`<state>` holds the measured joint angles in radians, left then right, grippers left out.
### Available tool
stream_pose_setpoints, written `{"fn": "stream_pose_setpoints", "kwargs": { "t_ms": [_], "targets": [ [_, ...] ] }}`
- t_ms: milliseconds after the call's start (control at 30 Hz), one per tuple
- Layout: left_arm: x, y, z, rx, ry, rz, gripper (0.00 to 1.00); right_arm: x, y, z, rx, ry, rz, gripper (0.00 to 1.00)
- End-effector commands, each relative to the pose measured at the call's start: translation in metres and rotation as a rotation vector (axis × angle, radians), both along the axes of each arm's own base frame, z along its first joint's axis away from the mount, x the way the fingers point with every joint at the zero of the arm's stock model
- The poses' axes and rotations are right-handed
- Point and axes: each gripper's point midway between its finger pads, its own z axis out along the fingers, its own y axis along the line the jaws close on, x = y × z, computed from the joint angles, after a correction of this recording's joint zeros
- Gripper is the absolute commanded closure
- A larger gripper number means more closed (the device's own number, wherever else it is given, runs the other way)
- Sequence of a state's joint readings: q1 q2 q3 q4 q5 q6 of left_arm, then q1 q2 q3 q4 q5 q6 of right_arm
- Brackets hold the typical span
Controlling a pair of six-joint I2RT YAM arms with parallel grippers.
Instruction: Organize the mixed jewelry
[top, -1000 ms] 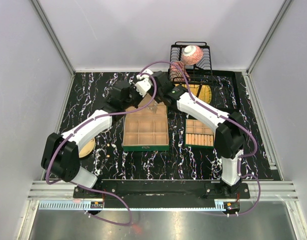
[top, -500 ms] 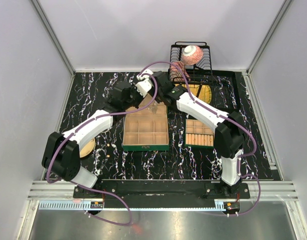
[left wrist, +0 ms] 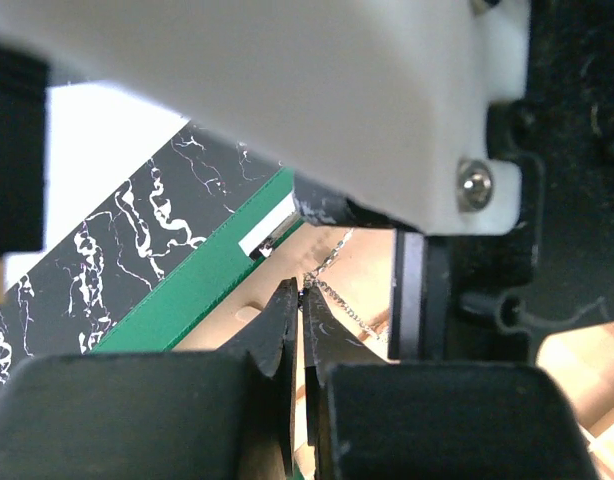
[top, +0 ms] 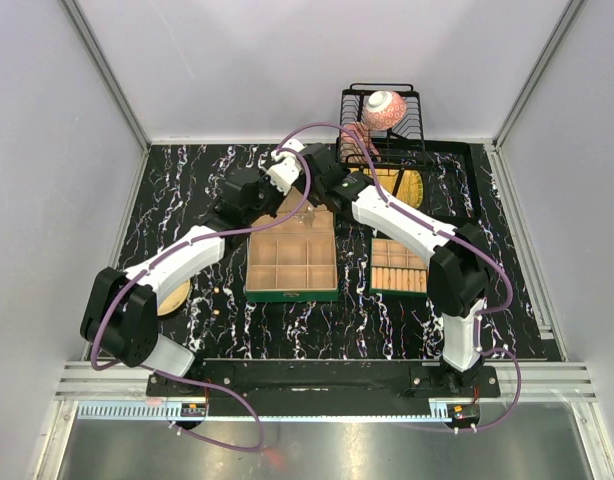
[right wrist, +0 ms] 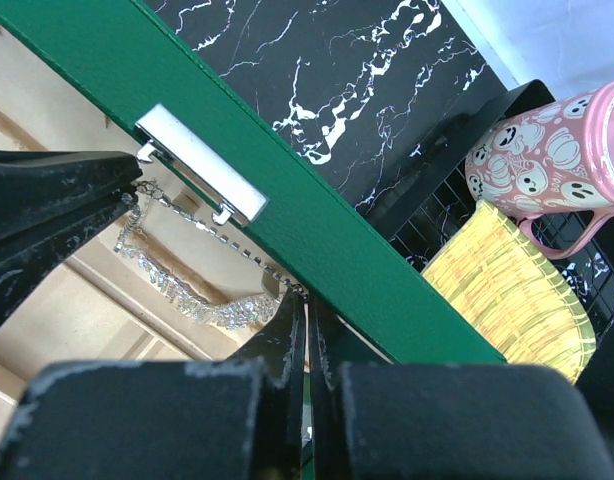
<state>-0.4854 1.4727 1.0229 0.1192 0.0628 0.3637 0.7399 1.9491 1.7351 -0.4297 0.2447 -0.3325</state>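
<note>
Hanging slack between my two claws, the silver chain (right wrist: 192, 292) sags over the beige lining at the far side of the green box (right wrist: 317, 225), just beside its metal clasp (right wrist: 200, 165). My right claw (right wrist: 305, 305) is clenched on one end. My left claw (left wrist: 299, 300) grips the other, tips pressed together. Farther right, a pink mug (right wrist: 552, 140) sits in a black wire rack (top: 382, 135) on the marbled black table (top: 187, 180).
</note>
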Motion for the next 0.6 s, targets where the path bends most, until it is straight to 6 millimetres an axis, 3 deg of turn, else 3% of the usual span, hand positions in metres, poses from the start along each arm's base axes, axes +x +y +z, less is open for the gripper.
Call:
{"fn": "stream_pose_setpoints", "kwargs": {
  "t_ms": [0,567],
  "targets": [
    [0.009,0.028,0.017,-0.017,-0.054,0.143,1.0,0.01,-0.015,0.029,0.008,-0.08,-0.067,1.0],
    [0.016,0.027,0.007,-0.027,-0.024,0.17,1.0,0.014,-0.02,0.018,-0.029,-0.084,-0.091,0.99]
  ]
}}
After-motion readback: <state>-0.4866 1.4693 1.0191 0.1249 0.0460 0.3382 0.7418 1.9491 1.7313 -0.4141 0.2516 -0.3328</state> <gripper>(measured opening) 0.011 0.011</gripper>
